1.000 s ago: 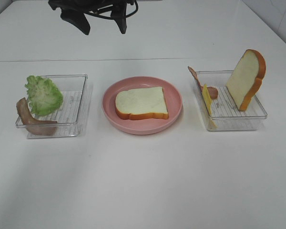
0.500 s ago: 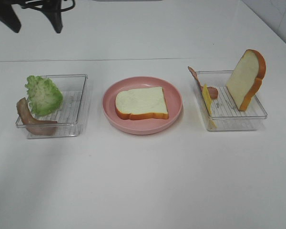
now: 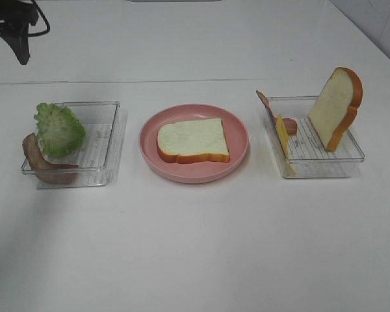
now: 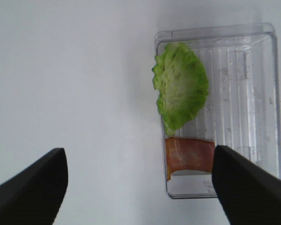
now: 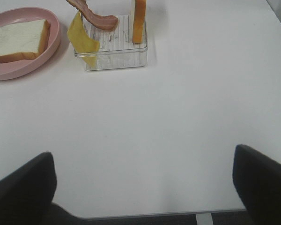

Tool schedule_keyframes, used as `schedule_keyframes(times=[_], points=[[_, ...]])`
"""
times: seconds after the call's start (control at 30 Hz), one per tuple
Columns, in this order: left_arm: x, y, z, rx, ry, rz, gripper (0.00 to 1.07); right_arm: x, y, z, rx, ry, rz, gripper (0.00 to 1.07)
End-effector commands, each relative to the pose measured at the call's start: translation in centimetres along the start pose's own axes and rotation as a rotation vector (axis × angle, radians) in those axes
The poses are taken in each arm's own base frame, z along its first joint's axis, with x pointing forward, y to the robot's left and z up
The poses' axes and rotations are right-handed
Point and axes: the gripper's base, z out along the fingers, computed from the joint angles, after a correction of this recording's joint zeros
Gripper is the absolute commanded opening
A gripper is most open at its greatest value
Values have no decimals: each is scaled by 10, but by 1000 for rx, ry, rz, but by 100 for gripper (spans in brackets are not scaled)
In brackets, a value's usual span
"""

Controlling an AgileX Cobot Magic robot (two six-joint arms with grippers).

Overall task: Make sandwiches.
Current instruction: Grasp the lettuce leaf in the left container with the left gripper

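Lettuce (image 4: pixel 182 86) leans on the tray (image 4: pixel 262 93) edge below my left fingers (image 4: pixel 37 187), which are spread wide and empty. My right fingers (image 5: pixel 23 183) are wide too, holding nothing. Bread (image 3: pixel 194 140) lies on the plate (image 3: pixel 149 140) (nothing on it yet). Risk: a sloppy pinch snags the bacon (image 4: pixel 189 154) or drags the light tray.

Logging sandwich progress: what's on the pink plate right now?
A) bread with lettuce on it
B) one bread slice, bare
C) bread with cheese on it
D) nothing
B: a single bread slice lies flat on the plate with nothing on top. The lettuce and cheese are off to the sides.
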Motion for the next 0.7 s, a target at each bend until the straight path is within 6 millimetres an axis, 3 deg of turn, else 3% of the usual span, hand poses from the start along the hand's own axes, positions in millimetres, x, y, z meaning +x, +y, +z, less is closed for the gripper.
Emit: schedule_keyframes(times=[0.03, 0.2, 0.3, 0.47, 0.7], points=[[5, 1, 18, -29, 118, 12, 77, 2, 1, -2, -2, -35, 7, 99], [-5, -4, 55, -31, 173, 16, 77, 2, 1, -2, -2, -35, 7, 99], [-6, -5, 61, -32, 179, 17, 77, 2, 1, -2, -2, -35, 7, 99], [-6, -8, 96, -35, 231, 24, 76, 2, 1, -2, -2, -35, 7, 99], [-9, -12, 116, -18, 241, 19, 76, 2, 1, -2, -2, -35, 7, 99]])
